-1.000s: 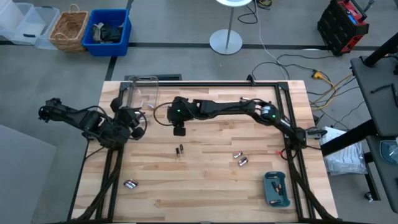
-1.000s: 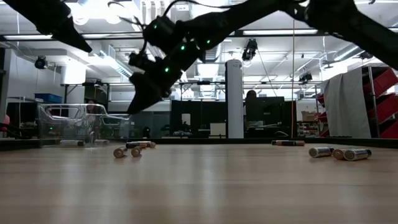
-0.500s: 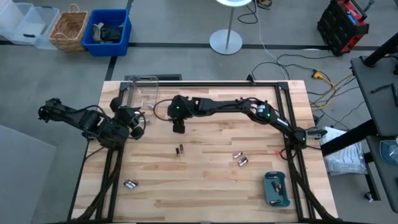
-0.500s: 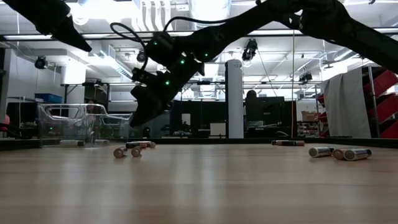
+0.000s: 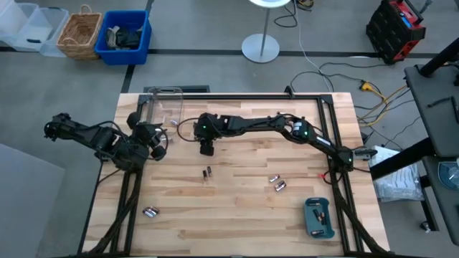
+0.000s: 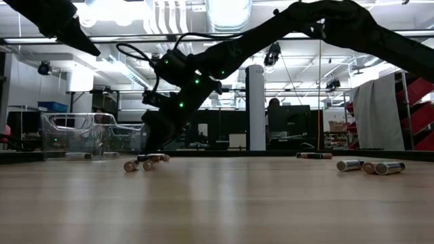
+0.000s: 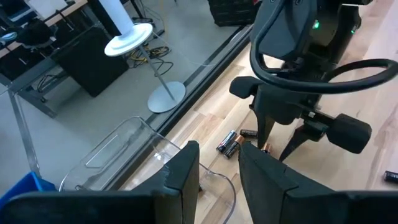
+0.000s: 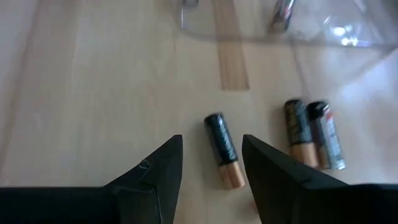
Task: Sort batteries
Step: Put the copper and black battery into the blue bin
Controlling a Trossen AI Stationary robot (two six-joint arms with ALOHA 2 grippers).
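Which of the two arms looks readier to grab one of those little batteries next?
The right. Its open gripper hangs just over a lone battery, fingers on either side of it. The left gripper sits back beside the clear box, with no battery between its fingers.

Small batteries lie flat on the wooden table: one dark cell with a copper end point(image 8: 222, 151) by itself, a touching pair point(image 8: 314, 133) just beside it, two point(image 5: 207, 173) mid-table, a few point(image 5: 277, 183) to the right, and two point(image 5: 150, 212) near the front left.
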